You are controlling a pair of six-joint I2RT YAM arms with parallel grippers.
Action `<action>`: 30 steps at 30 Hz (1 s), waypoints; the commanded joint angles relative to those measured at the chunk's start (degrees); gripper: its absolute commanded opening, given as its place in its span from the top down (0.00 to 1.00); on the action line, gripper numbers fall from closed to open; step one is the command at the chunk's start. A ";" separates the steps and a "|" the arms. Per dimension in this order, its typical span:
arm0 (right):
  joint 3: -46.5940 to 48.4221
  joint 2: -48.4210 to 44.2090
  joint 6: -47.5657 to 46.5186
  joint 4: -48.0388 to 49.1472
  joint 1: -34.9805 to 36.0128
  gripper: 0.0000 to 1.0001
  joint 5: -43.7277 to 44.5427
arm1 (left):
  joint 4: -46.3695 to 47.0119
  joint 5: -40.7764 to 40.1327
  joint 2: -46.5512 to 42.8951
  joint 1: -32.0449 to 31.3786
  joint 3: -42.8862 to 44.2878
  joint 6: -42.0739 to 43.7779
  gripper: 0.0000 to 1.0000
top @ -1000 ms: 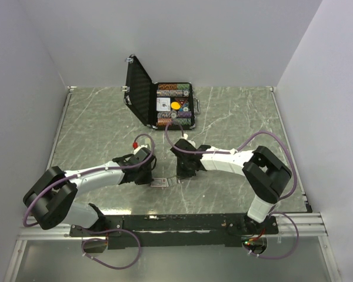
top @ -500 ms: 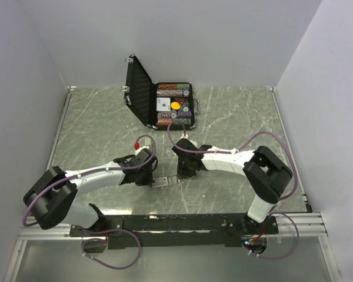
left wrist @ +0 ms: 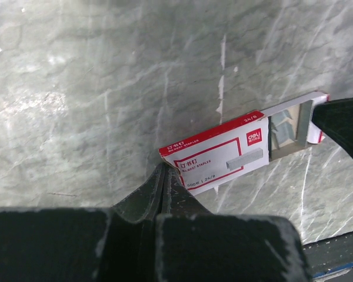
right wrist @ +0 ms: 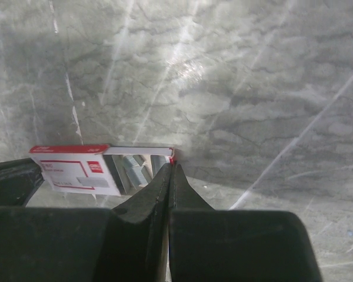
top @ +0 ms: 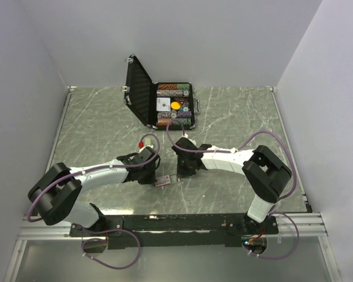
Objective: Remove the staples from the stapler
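Note:
A small red-and-white staple box (left wrist: pixel 215 160) lies on the marble table between my grippers; it also shows in the top view (top: pixel 163 181). Its inner tray (left wrist: pixel 294 124) is slid partly out, with silvery staples (right wrist: pixel 132 170) showing inside. My left gripper (left wrist: pixel 163 170) is shut, pinching the box's sleeve at its near corner. My right gripper (right wrist: pixel 172 167) is shut on the end wall of the tray. In the top view the left gripper (top: pixel 155 178) and right gripper (top: pixel 179 174) face each other across the box. No stapler is in view.
An open black case (top: pixel 165 104) with coloured chips stands at the back of the table, beyond both arms. The grey marble table (top: pixel 235 117) is walled by white panels at left, back and right.
My left gripper has moved a little to the right, and the staple box has shifted right with it. The right arm has barely moved.

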 commanded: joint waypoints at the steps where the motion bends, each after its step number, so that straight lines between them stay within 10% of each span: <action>1: 2.06 2.26 -3.64 0.14 -0.44 1.00 1.13 | 0.83 0.87 1.28 -0.45 0.74 1.60 0.99; 30: 1.10 0.51 -8.57 5.14 0.62 1.00 -7.21 | 13.21 4.63 6.28 -0.45 6.72 5.12 0.99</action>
